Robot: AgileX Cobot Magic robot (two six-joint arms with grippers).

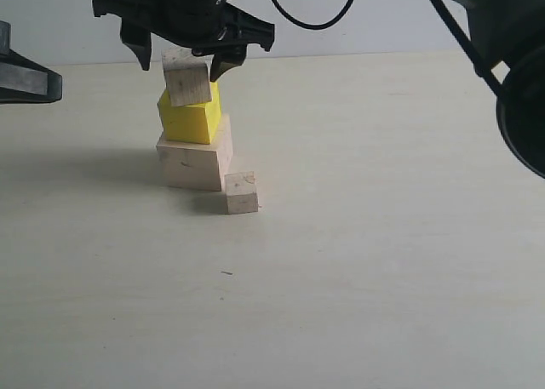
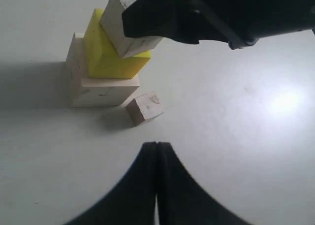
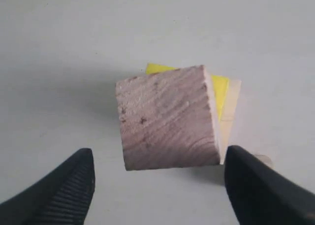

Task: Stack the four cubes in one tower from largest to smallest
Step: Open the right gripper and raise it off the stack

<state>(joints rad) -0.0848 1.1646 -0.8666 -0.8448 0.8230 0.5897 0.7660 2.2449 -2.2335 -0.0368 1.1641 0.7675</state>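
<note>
Small cube (image 1: 241, 192) at 4 o'clock of large cube (image 1: 194, 161); yellow cube (image 1: 191, 119) on that, medium cube (image 1: 187, 78) tilted atop. Right gripper (image 1: 181, 65) jaws wide around it; left gripper (image 2: 156, 151) jaws pressed together.

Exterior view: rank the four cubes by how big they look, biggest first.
1. large wood cube, at the bottom
2. yellow cube, partly covered from above
3. medium wood cube, tilted on top
4. small wood cube, clearly smallest though it sits in front
</note>
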